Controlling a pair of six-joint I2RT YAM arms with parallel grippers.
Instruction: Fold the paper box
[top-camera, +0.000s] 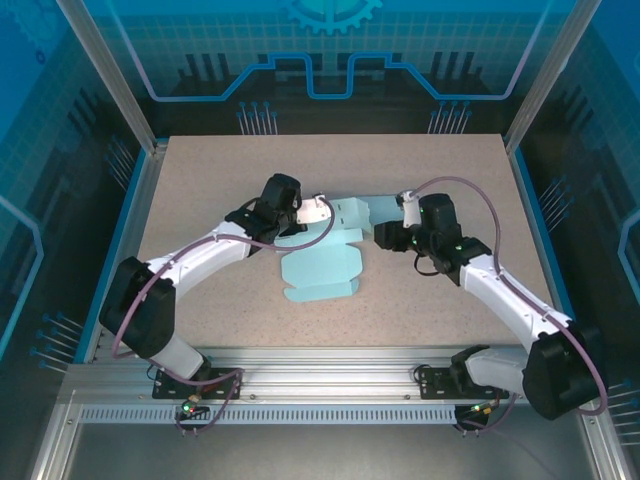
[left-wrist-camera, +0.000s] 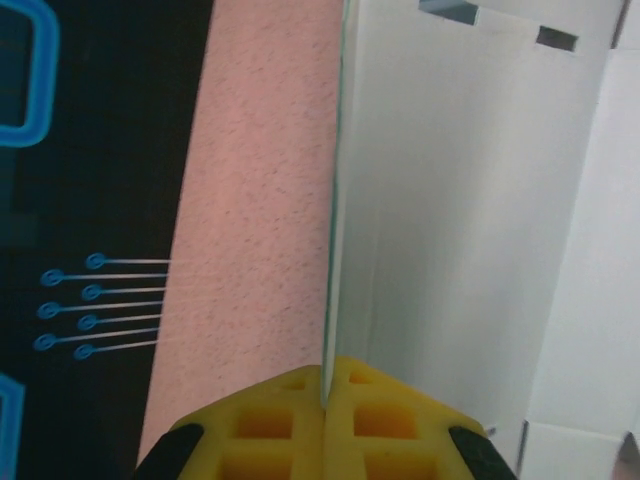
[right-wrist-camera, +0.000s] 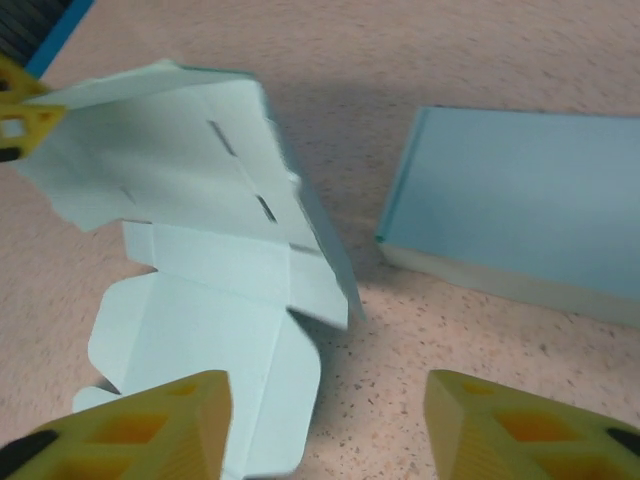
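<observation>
The paper box (top-camera: 325, 258) is spread mid-worktop, one panel (left-wrist-camera: 450, 200) raised and pinched by the closed left gripper (left-wrist-camera: 325, 400). The right gripper (right-wrist-camera: 325, 420) is held open nearby. The panel is best creased along its score.

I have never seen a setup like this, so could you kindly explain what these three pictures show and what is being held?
The overhead picture looks down on a table with two robot arms bolted at its near edge. Each arm ends in a two-fingered pincer and carries a small camera on its wrist; the other two pictures come from those cameras.

On the table lies a light blue paper box, still an unfolded cut-out. The left pincer is closed on the edge of one panel, lifting that flap upright. The right pincer is open, hovering above the table near the sheet. A second pale blue piece, apparently already folded, rests on the table beside it.
</observation>
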